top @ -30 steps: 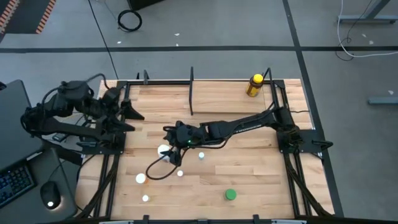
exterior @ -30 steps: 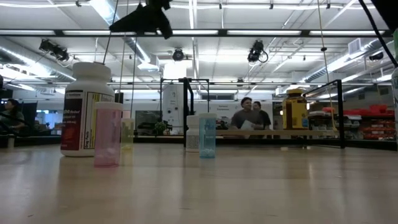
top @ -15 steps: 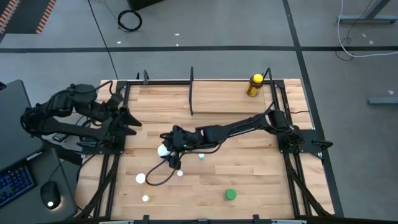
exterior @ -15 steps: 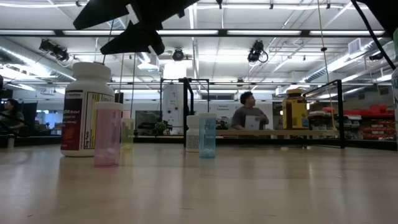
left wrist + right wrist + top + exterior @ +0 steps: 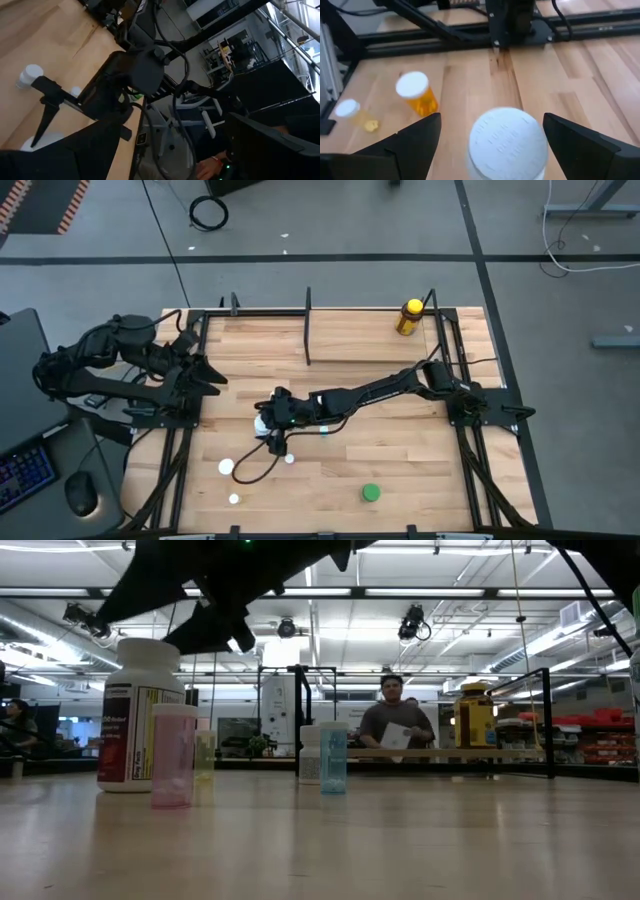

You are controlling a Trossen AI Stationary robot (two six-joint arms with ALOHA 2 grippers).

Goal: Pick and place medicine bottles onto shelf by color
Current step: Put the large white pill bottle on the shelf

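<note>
The large white labelled bottle stands upright left of the table's middle, and its white cap shows in the right wrist view. My right gripper is open and slants down over it, one finger on each side of the cap, without touching it. A yellow bottle stands on the shelf at the far right. Pink and blue bottles stand nearby, and a green one stands near the front edge. My left gripper waits open at the table's left edge.
An orange white-capped bottle and a tiny yellowish one stand toward the left edge. Small white-capped bottles sit at the near left. Black shelf posts rise along the far edge. A person stands in the room beyond.
My right gripper has come down, so its fingers now stand on either side of the white bottle's cap. My left gripper has rolled a little where it waits. No bottle has moved.
</note>
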